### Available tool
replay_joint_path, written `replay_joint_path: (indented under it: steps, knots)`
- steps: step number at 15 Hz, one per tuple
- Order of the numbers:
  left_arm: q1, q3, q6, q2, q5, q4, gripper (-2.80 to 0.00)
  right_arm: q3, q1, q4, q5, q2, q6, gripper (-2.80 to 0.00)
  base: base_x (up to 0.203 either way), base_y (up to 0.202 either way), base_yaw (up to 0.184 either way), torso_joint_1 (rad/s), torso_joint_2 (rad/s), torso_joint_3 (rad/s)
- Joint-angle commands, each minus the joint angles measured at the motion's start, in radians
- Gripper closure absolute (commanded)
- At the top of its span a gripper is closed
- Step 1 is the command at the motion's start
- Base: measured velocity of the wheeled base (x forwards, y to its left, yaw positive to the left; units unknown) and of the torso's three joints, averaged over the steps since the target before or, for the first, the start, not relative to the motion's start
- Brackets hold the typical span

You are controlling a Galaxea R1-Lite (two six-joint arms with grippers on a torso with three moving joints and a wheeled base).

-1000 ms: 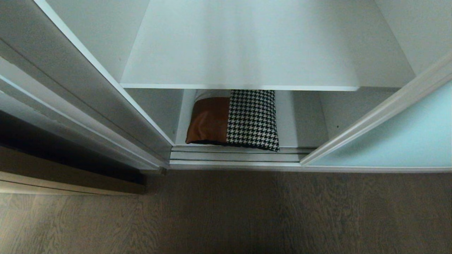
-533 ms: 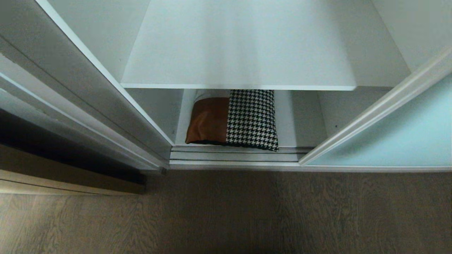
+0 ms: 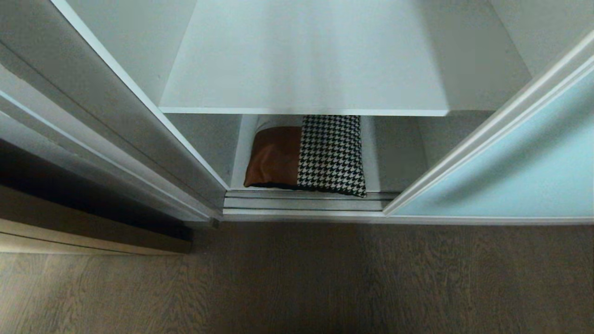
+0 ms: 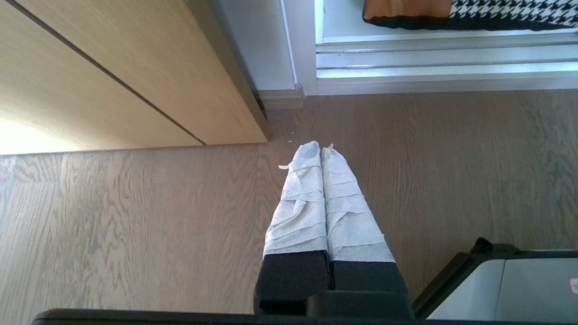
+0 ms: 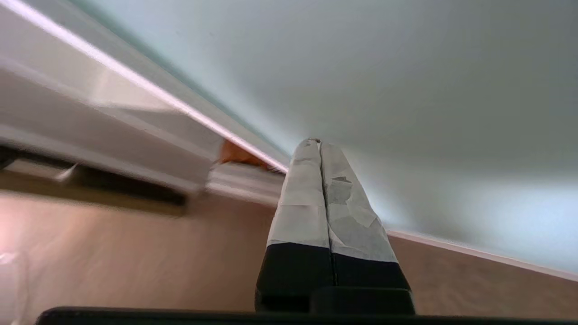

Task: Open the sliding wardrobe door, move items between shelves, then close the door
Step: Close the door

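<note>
- Pressing its pinched-together tips against the sliding wardrobe door, the right gripper holds nothing.
- Left gripper, tips together, hangs over the floor.
- Cushion lies on the low shelf, left of the door.

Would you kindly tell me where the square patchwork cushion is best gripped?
Probably the square patchwork cushion by its near edge, from the front through the open gap: it lies flat on the lower white shelf, with the upper white shelf overhanging its rear.

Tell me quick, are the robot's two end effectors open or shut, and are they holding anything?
Left end effector: shut, empty, above the wooden floor.
Right end effector: shut, holding nothing, tips at the frosted pale aqua glass sliding door.
</note>
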Motion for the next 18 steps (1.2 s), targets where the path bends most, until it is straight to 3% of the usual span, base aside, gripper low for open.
replay_joint_path:
  steps: [1,6,9,18]
  knots:
    - [0.000,0.002,0.000,0.002,0.000,0.000,0.00,0.003,0.030,0.020,0.006,-0.020,-0.004,0.00,0.000,0.000,0.000,0.000,0.00,0.000]
    - [0.000,0.002,0.000,0.002,0.000,0.000,0.00,0.009,0.152,0.052,0.007,-0.001,-0.077,0.00,0.000,0.000,0.000,0.000,0.00,0.000]
    - [0.000,0.002,0.000,0.002,0.000,0.000,0.00,0.001,0.227,0.041,-0.010,0.037,-0.081,0.00,0.000,0.000,0.000,0.000,0.00,0.000]
    - [0.000,0.002,0.000,0.002,0.000,-0.001,0.00,-0.053,0.427,-0.049,-0.086,0.160,-0.158,0.00,0.000,0.000,0.000,0.000,0.00,0.000]
